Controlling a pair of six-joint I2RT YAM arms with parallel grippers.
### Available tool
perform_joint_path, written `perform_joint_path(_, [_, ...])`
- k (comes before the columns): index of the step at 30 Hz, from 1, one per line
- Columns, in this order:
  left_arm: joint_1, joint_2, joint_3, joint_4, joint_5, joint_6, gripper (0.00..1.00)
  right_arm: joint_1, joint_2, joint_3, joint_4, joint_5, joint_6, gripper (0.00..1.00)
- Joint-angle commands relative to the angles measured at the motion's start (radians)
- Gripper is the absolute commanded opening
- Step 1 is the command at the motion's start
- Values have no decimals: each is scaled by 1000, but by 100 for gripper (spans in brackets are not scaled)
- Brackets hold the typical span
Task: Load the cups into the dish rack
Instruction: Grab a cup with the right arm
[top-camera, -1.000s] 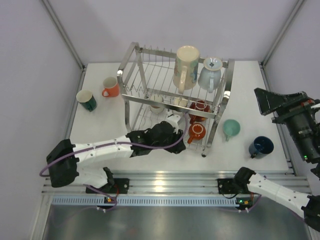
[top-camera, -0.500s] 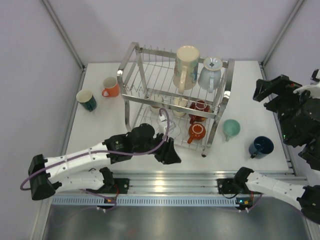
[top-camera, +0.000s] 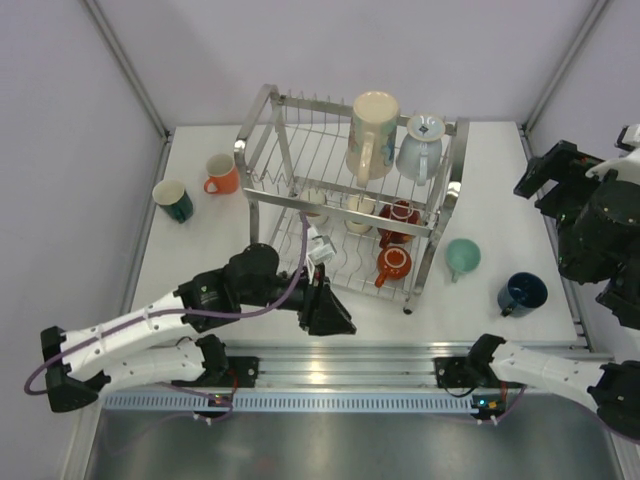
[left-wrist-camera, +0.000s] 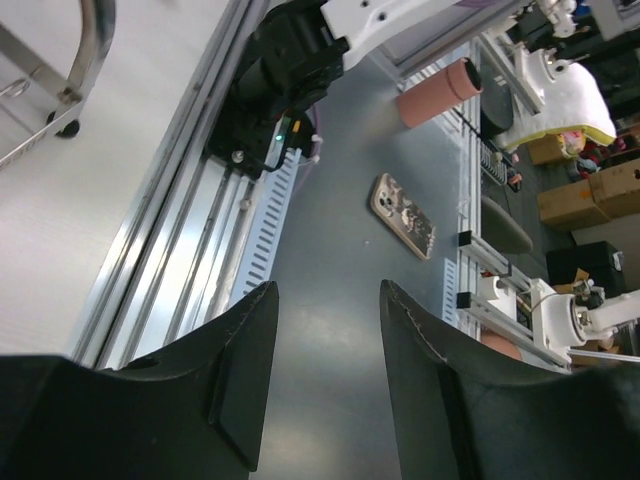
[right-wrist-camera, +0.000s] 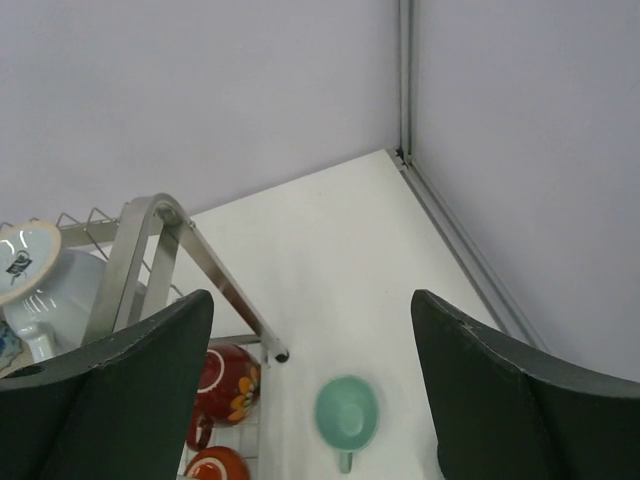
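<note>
The silver wire dish rack (top-camera: 268, 150) stands mid-table. Its top tier holds a tall cream mug (top-camera: 372, 135) and a pale blue-grey cup (top-camera: 420, 148). Its lower tier holds two red cups (top-camera: 392, 263) and two small cream cups (top-camera: 357, 208). An orange mug (top-camera: 221, 173) and a teal mug (top-camera: 174, 200) sit on the table to the left, a mint cup (top-camera: 462, 257) and a navy cup (top-camera: 522, 293) to the right. My left gripper (top-camera: 335, 318) is open and empty in front of the rack. My right gripper (top-camera: 550, 178) is open, empty and raised at the right.
The left wrist view shows its open gripper (left-wrist-camera: 328, 292) over the near rail (left-wrist-camera: 190, 250) and a metal surface with a phone (left-wrist-camera: 403, 214). The right wrist view shows a rack post (right-wrist-camera: 195, 255), a red cup (right-wrist-camera: 225, 385) and the back corner frame (right-wrist-camera: 405, 80).
My left gripper has pulled back out of the rack's lower tier toward the near edge, leaving the cream cups in the rack. My right arm has swung round and shifted toward the back right.
</note>
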Motion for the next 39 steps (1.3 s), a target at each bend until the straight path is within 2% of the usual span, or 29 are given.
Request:
perform_joint_path(1, [1, -53, 77, 44, 59, 23, 51, -6, 24, 27, -37, 57, -40, 80])
perform_joint_path(6, [1, -84, 111, 42, 59, 32, 52, -52, 60, -2, -53, 11, -56, 82])
perform_joint_path(8, [1, -102, 121, 42, 57, 27, 52, -183, 82, -12, -63, -184, -74, 85])
perform_joint_path(9, [1, -105, 132, 42, 54, 26, 52, -275, 102, -22, -61, -298, -85, 87])
perform_joint_path(10, [1, -114, 137, 42, 54, 26, 52, -493, 111, -35, -54, -540, -106, 89])
perform_joint_path(12, [1, -124, 151, 44, 48, 26, 52, -710, 140, -103, -39, -765, -120, 90])
perform_joint_path(13, [1, -131, 154, 41, 46, 27, 53, -910, 151, -130, -34, -871, -126, 90])
perform_joint_path(14, [1, -136, 157, 39, 43, 30, 53, -967, 165, -191, -28, -930, -116, 90])
perform_joint_path(18, [1, -156, 177, 15, -4, 34, 53, -1039, 200, -339, 24, -1064, -83, 89])
perform_joint_path(19, [1, -165, 178, 16, -13, 34, 53, -1100, 206, -397, 57, -1166, -79, 88])
perform_joint_path(22, [1, -189, 184, 13, -59, 34, 54, -1173, 211, -503, 137, -1311, -65, 82])
perform_joint_path(27, [1, -232, 207, 12, -107, 40, 54, -1179, 266, -592, 186, -1311, -77, 67])
perform_joint_path(32, [1, -251, 224, 5, -187, 44, 55, -1179, 265, -677, 245, -1374, -70, 54])
perform_joint_path(39, [1, -256, 235, -16, -268, 52, 56, -1179, 289, -835, 358, -1443, -25, 48])
